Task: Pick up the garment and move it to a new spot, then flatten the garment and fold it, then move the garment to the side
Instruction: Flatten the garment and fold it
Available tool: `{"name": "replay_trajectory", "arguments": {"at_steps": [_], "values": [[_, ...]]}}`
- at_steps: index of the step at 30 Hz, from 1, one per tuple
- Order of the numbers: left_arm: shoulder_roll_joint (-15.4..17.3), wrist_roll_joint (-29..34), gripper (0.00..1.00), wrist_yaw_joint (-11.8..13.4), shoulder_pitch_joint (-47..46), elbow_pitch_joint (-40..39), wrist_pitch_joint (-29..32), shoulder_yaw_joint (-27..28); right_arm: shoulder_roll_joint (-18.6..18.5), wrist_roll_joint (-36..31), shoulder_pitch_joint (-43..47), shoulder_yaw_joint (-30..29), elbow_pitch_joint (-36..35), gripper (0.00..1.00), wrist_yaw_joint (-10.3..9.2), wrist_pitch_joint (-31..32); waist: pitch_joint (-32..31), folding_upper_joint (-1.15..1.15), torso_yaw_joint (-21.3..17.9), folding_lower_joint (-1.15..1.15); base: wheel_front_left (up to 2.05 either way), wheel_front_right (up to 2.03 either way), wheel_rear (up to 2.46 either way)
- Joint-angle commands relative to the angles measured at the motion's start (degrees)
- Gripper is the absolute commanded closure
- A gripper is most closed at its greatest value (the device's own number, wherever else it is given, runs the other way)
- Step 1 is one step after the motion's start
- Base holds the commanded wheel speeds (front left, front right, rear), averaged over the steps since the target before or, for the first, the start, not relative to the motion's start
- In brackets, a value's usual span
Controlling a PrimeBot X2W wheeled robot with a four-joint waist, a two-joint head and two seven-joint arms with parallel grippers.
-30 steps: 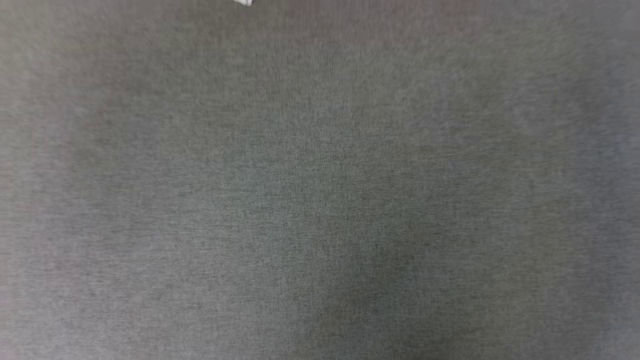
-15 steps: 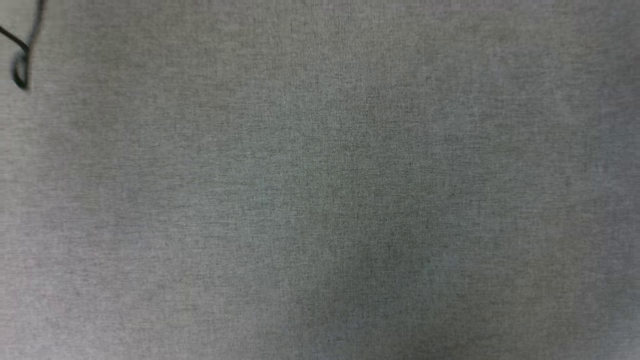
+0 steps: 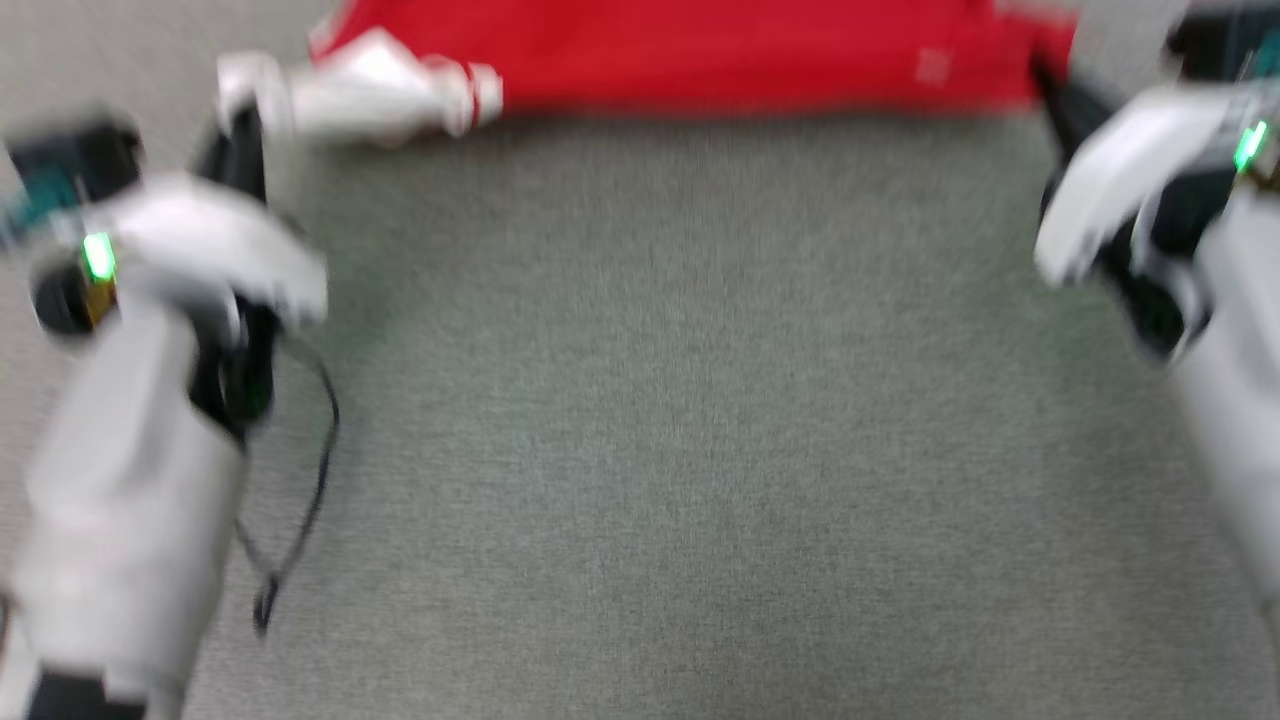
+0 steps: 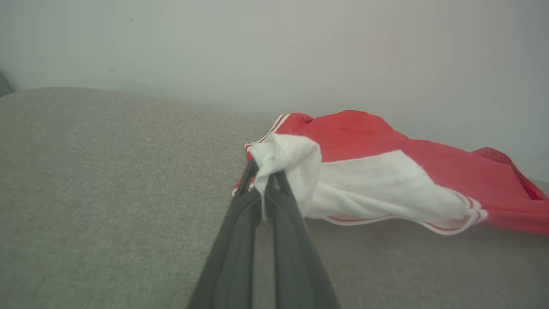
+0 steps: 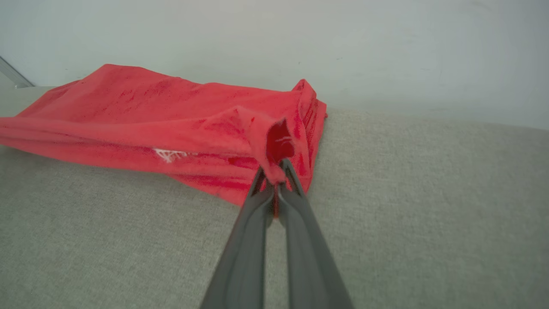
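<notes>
The garment (image 3: 720, 50), a red jersey, lies stretched along the top of the blurred head view on the grey cloth surface. Its white red-striped sleeve (image 3: 370, 85) is bunched at the left end. My left gripper (image 3: 240, 130) is shut on that sleeve; in the left wrist view the white sleeve (image 4: 364, 189) wraps over the closed tips of the left gripper (image 4: 259, 171), with the red garment (image 4: 386, 137) behind. My right gripper (image 3: 1050, 85) is shut on the garment's right corner. The right wrist view shows the right gripper (image 5: 274, 174) pinching a red fold of the garment (image 5: 150, 107).
Grey woven cloth (image 3: 680, 420) covers the whole surface in front of me. A pale wall (image 4: 274, 51) stands just behind the garment. A thin black cable (image 3: 310, 480) hangs in a loop beside my left forearm.
The head camera has moved: earlier it showed bare grey cloth, now both arms and the red garment are in view. No move of the things themselves can be told.
</notes>
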Motion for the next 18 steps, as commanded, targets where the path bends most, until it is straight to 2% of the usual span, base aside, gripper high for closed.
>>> {"name": "replay_trajectory", "arguments": {"at_steps": [1,6,10,18], "values": [[0.3,-0.9,1.0,0.2,5.1,-0.8,-0.8,0.4,-0.8,1.3,4.8,0.7,-0.9,1.0,-0.1,-0.6,-7.9,0.0,0.6,0.0,0.0,0.0,0.0],[1.0,-2.4,1.0,2.1,20.2,-4.9,-1.9,1.0,-2.2,5.0,18.0,1.3,-3.8,1.0,-0.1,-0.5,-15.1,0.0,1.0,0.0,0.0,0.0,0.0],[2.4,-2.9,1.0,4.9,31.1,-10.4,-1.4,1.0,-3.6,6.6,27.7,0.9,-6.9,1.0,-0.11,0.1,-19.7,0.0,1.2,0.0,0.0,0.0,0.0],[6.1,-4.8,1.0,12.9,50.3,-27.1,3.4,1.9,-6.4,6.7,45.5,-2.7,-17.8,1.0,-0.13,5.8,-25.1,0.0,1.2,0.0,0.0,0.0,0.0]]}}
